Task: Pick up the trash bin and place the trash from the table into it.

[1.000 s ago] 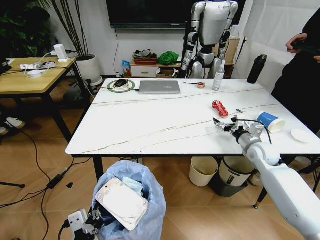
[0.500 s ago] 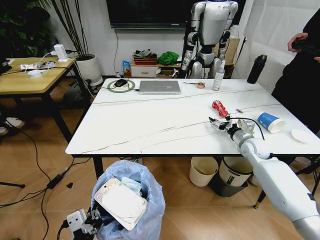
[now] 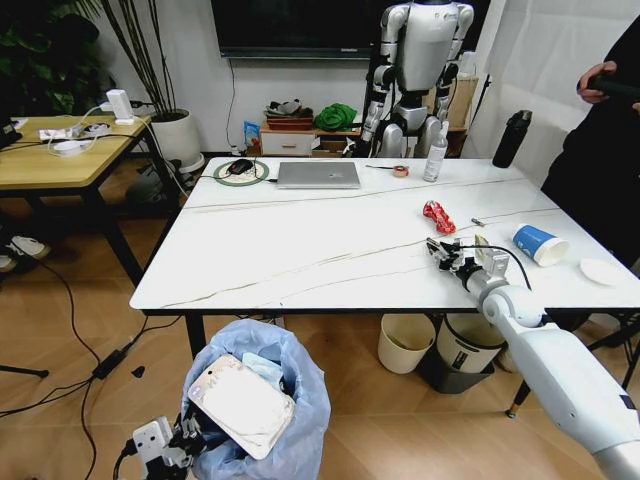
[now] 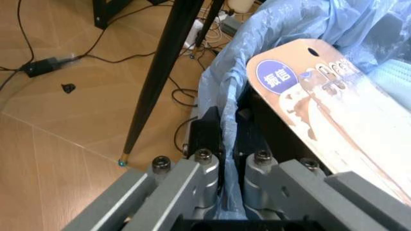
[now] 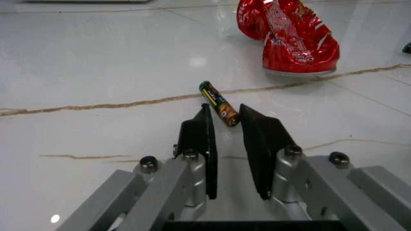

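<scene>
The trash bin (image 3: 290,385), lined with a light-blue bag, hangs low in front of the table (image 3: 300,250). My left gripper (image 3: 163,442) is shut on its rim, with the bag (image 4: 224,125) pinched between the fingers. A flat white pouch (image 3: 245,405) sticks out of the bin. On the table lie a crushed red can (image 3: 438,216) and a blue-and-white paper cup (image 3: 538,243). My right gripper (image 3: 438,249) rests low on the tabletop just short of the red can (image 5: 289,38). It is narrowly open (image 5: 224,111), with the near end of a small battery (image 5: 218,102) at its fingertips.
A silver laptop (image 3: 319,174), a spray bottle (image 3: 436,152) and a black bottle (image 3: 513,138) stand at the table's far side. A white disc (image 3: 603,270) lies by the right edge. A cream bin (image 3: 405,340) and a dark grey bin (image 3: 468,345) sit under the table.
My right gripper came down to the tabletop and closed from wide open to narrowly open, ending beside the red can. The left gripper and the bin stayed put.
</scene>
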Robot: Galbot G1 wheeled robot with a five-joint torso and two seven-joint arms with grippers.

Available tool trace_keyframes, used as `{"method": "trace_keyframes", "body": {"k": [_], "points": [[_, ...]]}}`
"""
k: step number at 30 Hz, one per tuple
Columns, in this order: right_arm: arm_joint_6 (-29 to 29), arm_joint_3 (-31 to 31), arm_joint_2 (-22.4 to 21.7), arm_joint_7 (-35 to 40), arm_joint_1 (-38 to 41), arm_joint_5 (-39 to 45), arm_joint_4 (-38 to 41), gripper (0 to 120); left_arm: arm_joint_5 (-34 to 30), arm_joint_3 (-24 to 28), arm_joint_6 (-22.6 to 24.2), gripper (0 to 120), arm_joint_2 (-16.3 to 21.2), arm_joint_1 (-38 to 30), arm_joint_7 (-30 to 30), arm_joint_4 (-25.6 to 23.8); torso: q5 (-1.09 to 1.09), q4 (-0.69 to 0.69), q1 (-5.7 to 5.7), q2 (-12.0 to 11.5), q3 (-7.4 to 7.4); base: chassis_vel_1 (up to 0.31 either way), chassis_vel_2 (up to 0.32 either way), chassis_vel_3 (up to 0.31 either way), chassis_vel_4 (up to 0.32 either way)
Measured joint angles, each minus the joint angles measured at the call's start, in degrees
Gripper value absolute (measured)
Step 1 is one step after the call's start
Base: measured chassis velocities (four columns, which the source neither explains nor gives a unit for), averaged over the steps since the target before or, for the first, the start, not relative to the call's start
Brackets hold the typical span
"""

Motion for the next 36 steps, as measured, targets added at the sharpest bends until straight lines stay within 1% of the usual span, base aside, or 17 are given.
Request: {"method": "trace_keyframes", "body": {"k": [1,3,5,11,13,16,17,20,21,23,24,26,27,28,32,33,36], "points": [[-0.01,-0.03,-0.03,0.0,-0.01,-0.03,0.02,14,0.0,0.01,0.0,0,-0.01,-0.01,0.0,0.0,0.0,0.0,0.0,0.0,0.0,0.0,0.0,0.0,0.0],[-0.01,-0.24,-0.1,-0.01,0.01,-0.32,0.03,4,0.0,0.02,0.0,0,-0.02,-0.11,0.0,0.0,0.0,0.01,0.0,0.0,0.0,0.0,0.0,0.0,0.0],[-0.01,-0.35,-0.12,-0.02,0.05,-0.51,0.0,0,0.0,0.02,0.0,0,-0.02,-0.17,-0.01,0.02,0.0,0.01,0.0,0.0,0.0,0.0,0.0,0.0,0.0],[0.74,-0.79,-0.17,-0.46,0.25,-0.93,-0.09,0,-0.03,0.12,0.0,0,-0.09,-0.38,-0.02,0.25,0.0,0.0,0.0,0.0,0.01,0.0,0.0,0.0,0.0],[3.0,-0.96,-0.56,-1.54,-0.27,-0.94,0.77,0,-0.16,0.14,0.0,0,-0.05,-0.5,-0.04,0.29,0.04,0.02,0.01,-0.01,0.04,0.0,0.0,0.0,0.0],[5.21,-0.73,-2.51,-3.43,-3.01,4.9,7.83,0,-0.39,0.11,0.06,0,0.07,-0.58,-0.06,0.33,0.06,0.02,0.03,-0.04,0.05,0.0,0.0,0.0,0.0],[5.21,-0.73,-2.51,-3.43,-3.01,4.9,7.83,0,-0.39,0.11,0.06,0,0.07,-0.58,-0.06,0.33,0.06,0.02,0.03,-0.04,0.05,0.0,0.0,0.0,0.0],[6.51,-2.04,-4.25,-4.43,-5.53,10.79,19.5,0,-0.48,0.1,0.12,0,0.09,-0.56,-0.07,0.33,0.01,0.02,0.02,-0.03,0.02,0.0,0.0,0.0,0.0],[6.77,-3.49,-4.74,-4.58,-6.5,12.72,24.91,0,-0.52,0.1,0.14,0,0.09,-0.55,-0.07,0.31,0.03,0.02,0.01,-0.03,0.02,0.0,0.0,0.0,0.0],[6.97,-6.52,-5.19,-4.56,-7.62,14.47,31.27,0,-0.55,0.07,0.18,0,0.07,-0.55,-0.08,0.27,-0.04,0.02,0.01,-0.02,0.01,0.0,0.0,0.0,0.0],[6.97,-6.52,-5.19,-4.56,-7.62,14.47,31.27,0,-0.55,0.07,0.18,0,0.07,-0.55,-0.08,0.27,-0.04,0.02,0.01,-0.02,0.01,0.0,0.0,0.0,0.0],[7.83,-12.17,-5.33,-4.51,-8.84,14.4,38.28,0,-0.55,-0.04,0.19,0,-0.03,-0.64,-0.08,0.24,0.0,0.03,0.01,-0.02,0.01,0.0,0.0,0.0,0.0],[8.17,-13.53,-5.32,-4.54,-9.13,14.03,39.5,0,-0.55,-0.1,0.19,0,-0.08,-0.69,-0.08,0.24,0.0,0.03,0.01,-0.02,0.01,0.0,0.0,0.0,0.0],[9.42,-17.18,-5.25,-4.56,-9.82,12.25,41.76,0,-0.55,-0.25,0.18,0,-0.2,-0.73,-0.08,0.26,-0.02,0.01,0.01,-0.02,0.01,0.0,0.0,0.0,0.0],[10.88,-22.04,-5.32,-4.69,-10.71,9.99,43.85,0,-0.55,-0.38,0.16,0,-0.26,-0.72,-0.07,0.27,0.01,0.02,0.01,-0.02,0.01,0.0,0.0,0.0,0.0],[11.6,-25.47,-5.54,-4.73,-11.38,9.07,44.86,0,-0.64,-0.49,0.16,0,-0.25,-0.7,-0.07,0.19,0.0,0.01,0.0,-0.02,0.01,0.0,0.0,0.0,0.0],[12.46,-29.15,-5.72,-4.71,-11.65,7.78,45.11,0,-0.78,-0.65,0.2,0,-0.18,-0.92,-0.07,0.05,0.0,0.0,0.01,-0.01,0.01,0.0,0.0,0.0,0.0]]}}
